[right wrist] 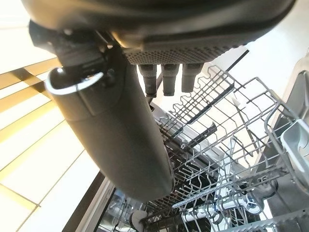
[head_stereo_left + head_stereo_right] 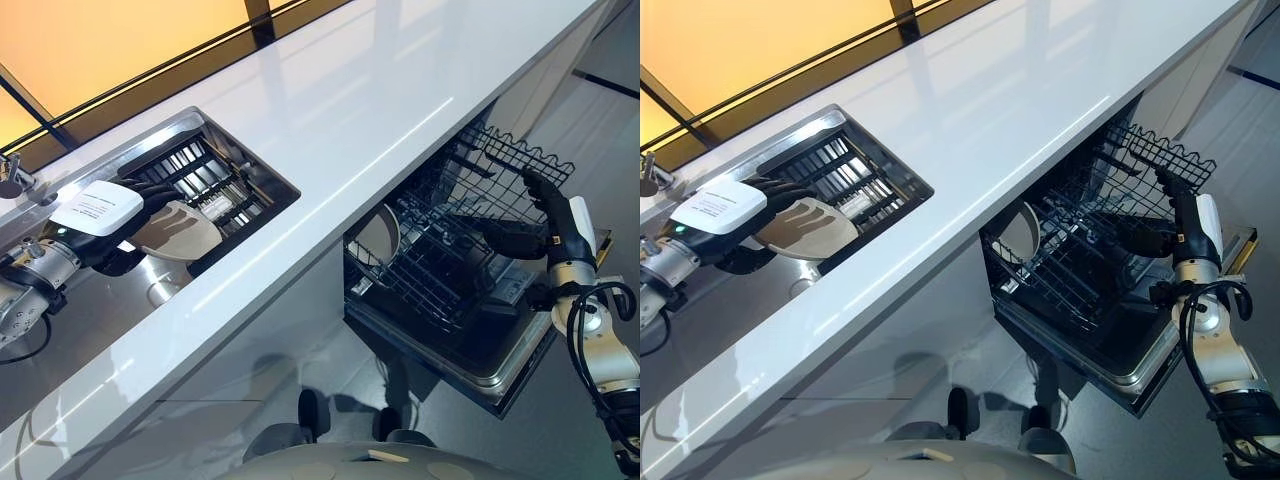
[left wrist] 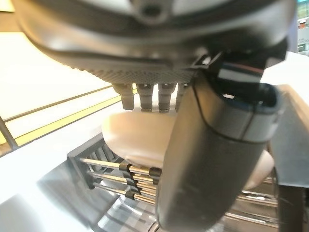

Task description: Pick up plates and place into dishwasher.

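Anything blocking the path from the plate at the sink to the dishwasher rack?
Partly. The right hand rests at the pulled-out rack, where one plate already stands. The left hand is open at the beige plate in the sink.

We see a kitchen, long glossy white worktop [image 2: 380,90], steel sink [image 2: 120,300] set into it with a drying rack [image 2: 205,180], open dishwasher [image 2: 480,350] below, wire rack [image 2: 450,230] pulled out

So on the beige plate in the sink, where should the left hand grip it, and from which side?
Probably by the rim. The plate leans tilted against the rack in the sink, its edge raised and free. The left hand is at it from the robot's side, fingers over the top edge; a thumb under that edge would pinch it.
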`<state>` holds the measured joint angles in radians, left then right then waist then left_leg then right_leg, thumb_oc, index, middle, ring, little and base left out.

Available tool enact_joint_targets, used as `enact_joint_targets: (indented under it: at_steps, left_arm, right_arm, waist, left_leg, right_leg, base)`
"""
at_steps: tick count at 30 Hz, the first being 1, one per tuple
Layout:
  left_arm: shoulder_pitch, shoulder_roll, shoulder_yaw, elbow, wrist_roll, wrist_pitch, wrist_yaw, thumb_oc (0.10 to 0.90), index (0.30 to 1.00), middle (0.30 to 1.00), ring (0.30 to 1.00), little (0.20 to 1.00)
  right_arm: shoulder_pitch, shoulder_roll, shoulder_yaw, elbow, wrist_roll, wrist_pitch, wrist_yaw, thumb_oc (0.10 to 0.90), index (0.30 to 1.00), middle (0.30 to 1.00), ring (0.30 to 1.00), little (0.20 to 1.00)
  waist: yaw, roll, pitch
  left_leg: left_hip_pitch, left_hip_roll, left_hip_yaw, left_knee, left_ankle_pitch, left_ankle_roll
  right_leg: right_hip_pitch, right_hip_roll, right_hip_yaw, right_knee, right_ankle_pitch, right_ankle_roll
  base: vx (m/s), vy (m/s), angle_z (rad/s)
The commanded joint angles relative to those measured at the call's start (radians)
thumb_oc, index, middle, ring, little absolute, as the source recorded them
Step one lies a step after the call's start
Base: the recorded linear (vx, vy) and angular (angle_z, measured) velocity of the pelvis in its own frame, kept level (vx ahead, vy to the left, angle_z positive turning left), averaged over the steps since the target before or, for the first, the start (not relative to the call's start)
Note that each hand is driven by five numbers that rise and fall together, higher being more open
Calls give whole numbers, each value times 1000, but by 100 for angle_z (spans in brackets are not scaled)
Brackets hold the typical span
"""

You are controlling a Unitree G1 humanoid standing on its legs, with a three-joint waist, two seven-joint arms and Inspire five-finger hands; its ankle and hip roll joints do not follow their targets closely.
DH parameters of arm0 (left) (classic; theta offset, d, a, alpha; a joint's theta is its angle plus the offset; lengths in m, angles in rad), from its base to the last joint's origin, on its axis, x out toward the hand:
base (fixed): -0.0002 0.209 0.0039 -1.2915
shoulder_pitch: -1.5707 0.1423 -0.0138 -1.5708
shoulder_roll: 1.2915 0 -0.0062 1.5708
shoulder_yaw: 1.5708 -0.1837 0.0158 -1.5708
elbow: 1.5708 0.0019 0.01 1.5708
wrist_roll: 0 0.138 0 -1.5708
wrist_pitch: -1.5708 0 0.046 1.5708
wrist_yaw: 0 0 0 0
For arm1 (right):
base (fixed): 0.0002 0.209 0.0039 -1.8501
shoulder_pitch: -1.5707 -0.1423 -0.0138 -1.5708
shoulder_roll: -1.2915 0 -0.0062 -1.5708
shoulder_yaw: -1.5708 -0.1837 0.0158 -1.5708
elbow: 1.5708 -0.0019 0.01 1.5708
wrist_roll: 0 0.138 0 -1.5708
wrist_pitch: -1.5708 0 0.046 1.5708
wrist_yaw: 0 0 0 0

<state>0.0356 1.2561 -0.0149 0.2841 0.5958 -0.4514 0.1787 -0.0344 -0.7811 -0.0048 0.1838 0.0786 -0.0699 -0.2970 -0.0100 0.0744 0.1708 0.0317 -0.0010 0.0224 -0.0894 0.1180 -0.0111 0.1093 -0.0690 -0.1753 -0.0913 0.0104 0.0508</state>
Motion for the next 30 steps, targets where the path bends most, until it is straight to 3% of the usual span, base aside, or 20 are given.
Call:
enact_joint_targets:
  at_steps: [1,12,26,30]
  left_arm:
    - [-146,25,45,75,-53,67,24,100,300,300,300,200]
    - [-198,16,13,94,-64,83,45,100,300,300,300,200]
    - [-233,95,93,8,-98,48,219,100,300,300,300,200]
    - [-250,123,124,-37,-197,77,153,100,300,300,300,200]
  right_arm:
    - [-79,-99,-36,-124,6,-129,-22,800,900,900,900,900]
    - [-89,-101,-35,-143,10,-144,-25,800,900,900,900,900]
    - [-103,-112,-38,-170,33,-164,-30,800,900,900,900,900]
    - [-118,-116,-32,-178,46,-162,-34,800,900,900,900,900]
  waist:
    - [-7,-48,-43]
    - [-10,-53,-44]
    - [1,-48,-63]
    - [8,-45,-70]
  left_leg:
    - [65,-46,35,2,-120,-1]
    - [69,-44,38,2,-123,-2]
    - [75,-47,25,2,-123,-8]
    - [77,-48,18,2,-123,-8]
  right_leg:
    - [-21,-11,-3,4,57,84]
    - [-18,-9,1,4,54,84]
    - [-5,-9,-5,4,48,81]
    - [0,-9,-8,4,45,79]
  base:
    - [3,8,-5]
    - [0,0,0]
    - [0,-1,0]
    - [0,0,0]
